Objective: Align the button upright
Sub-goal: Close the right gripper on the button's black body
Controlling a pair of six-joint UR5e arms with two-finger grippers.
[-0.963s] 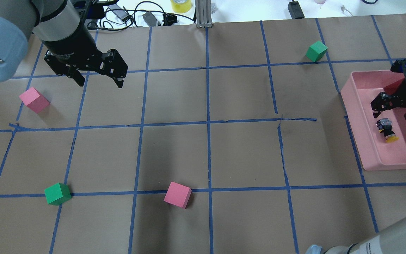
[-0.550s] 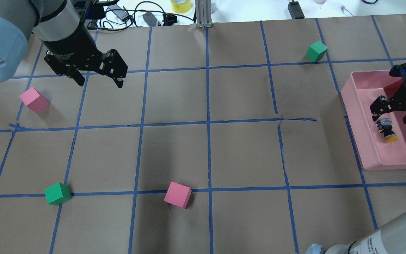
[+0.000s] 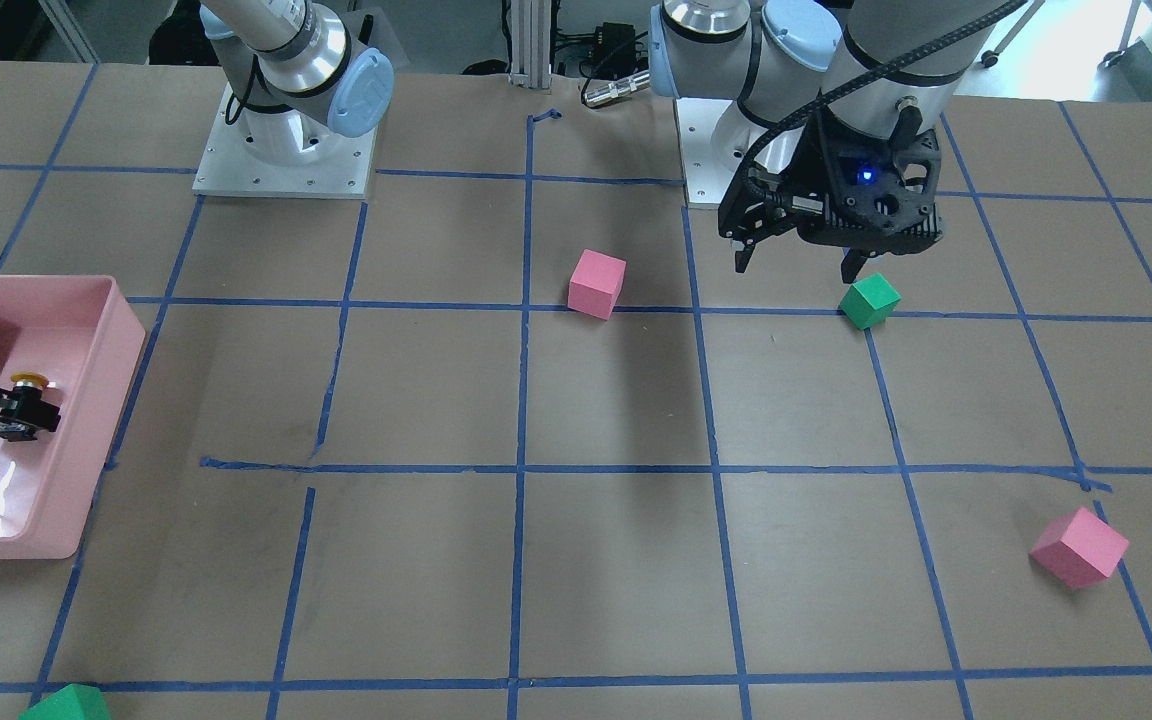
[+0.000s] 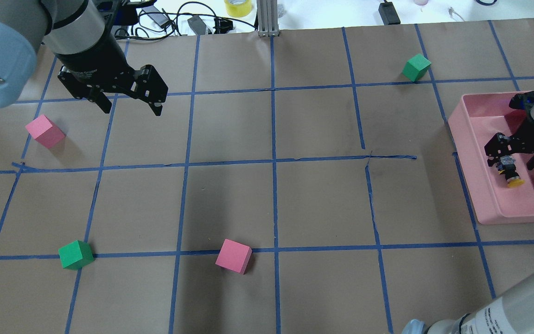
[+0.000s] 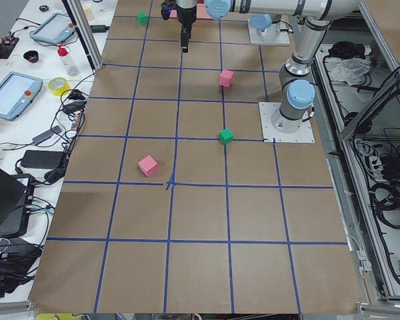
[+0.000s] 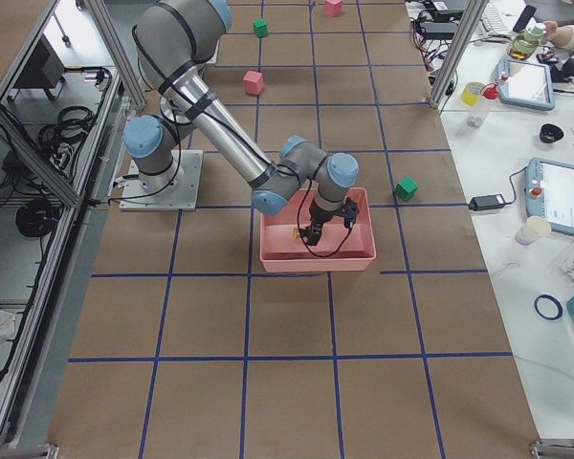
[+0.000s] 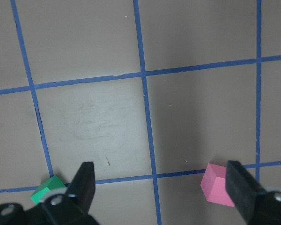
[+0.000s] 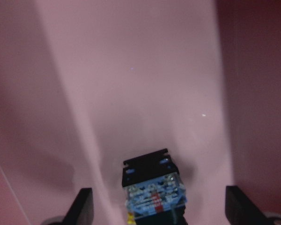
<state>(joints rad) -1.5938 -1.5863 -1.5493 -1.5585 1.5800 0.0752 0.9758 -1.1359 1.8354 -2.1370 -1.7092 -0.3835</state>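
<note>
Over at 3 o'clock on the tabletop (image 4: 318,195), as the overhead camera has it, sits a pink tray (image 4: 470,178). The button (image 4: 509,172) lies on its side on the tray floor, not upright, close to the tray's 9 o'clock wall. Its yellow cap points to about 5 o'clock and its greyish contact block to about 11 o'clock.

The right fingers (image 8: 83,208) are down inside the tray, spread wide, one on either side of the button's block end. From the wrist camera you can see bare pink floor between each finger and the button, so they have hold of nothing.

The left fingers (image 7: 85,185) hang well above the tabletop on the robot's own left side, also spread wide and empty. Their wrist camera looks down on brown paper crossed by blue tape lines, with the near green cube (image 7: 47,192) at about 7 o'clock in its view and the near pink cube (image 7: 216,185) at about 5 o'clock.

In the overhead view the near green cube sits at about 8 o'clock on the tabletop and the near pink cube at about 6 o'clock, both close to one tape line. A far pink cube (image 4: 44,131) lies at about 10 o'clock. A far green cube (image 4: 416,67) lies at about 1 o'clock, well apart from the tray.
</note>
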